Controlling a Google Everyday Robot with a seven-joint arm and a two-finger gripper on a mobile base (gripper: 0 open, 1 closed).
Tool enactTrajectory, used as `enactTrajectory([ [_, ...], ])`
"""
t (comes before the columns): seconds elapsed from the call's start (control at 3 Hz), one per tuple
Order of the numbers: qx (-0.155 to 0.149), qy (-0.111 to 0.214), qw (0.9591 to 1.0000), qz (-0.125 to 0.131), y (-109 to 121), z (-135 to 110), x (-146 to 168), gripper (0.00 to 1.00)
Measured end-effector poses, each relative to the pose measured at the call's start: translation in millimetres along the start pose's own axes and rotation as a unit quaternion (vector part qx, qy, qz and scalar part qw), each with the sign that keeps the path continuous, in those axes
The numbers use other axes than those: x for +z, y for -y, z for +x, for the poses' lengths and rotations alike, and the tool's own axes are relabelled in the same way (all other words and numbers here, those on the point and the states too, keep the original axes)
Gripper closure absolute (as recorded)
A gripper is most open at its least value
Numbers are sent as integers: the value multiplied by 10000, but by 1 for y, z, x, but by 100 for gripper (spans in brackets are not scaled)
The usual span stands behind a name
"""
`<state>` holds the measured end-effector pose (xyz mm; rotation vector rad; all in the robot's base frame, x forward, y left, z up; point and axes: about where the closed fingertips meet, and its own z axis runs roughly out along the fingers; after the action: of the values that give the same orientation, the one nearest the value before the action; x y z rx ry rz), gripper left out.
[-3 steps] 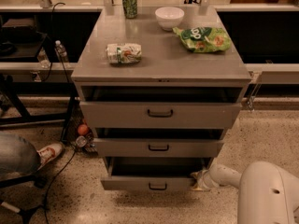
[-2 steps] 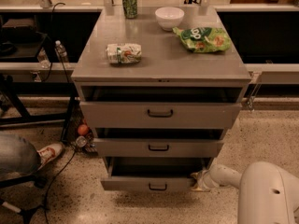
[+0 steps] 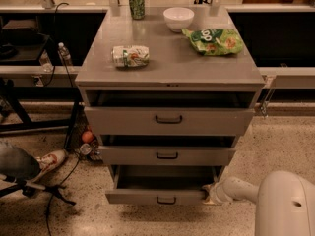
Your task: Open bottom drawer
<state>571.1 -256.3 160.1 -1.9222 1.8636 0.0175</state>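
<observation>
bottom drawer [image 3: 147, 196] open slightly further than before, gripper [image 3: 209, 194] still at its right corner

Quantity of drawers: 3, stacked in 1 cabinet [image 3: 172, 70], namely the top drawer [image 3: 123, 122], the middle drawer [image 3: 128, 156] and the bottom drawer [image 3: 133, 196]. Quantity of bar handles [image 3: 169, 118]: 3, one per front. Quantity of cans on the cabinet top: 2, namely the upright can [image 3: 137, 3] at the far edge and the lying can [image 3: 130, 56] at left. There is 1 bowl [image 3: 178, 18], far; 1 snack bag [image 3: 212, 41], right; 1 water bottle [image 3: 64, 54], far left; 1 shoe [image 3: 49, 160], near left; and 1 gripper [image 3: 210, 194], at the bottom drawer's right end.
</observation>
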Motion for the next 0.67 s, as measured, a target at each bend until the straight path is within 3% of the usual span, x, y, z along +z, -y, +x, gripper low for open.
enactTrajectory([
  [0.33,0,1,10000,-3,0,0,0,100],
  [0.67,12,-64,10000,-67,-28,2,-8,100],
])
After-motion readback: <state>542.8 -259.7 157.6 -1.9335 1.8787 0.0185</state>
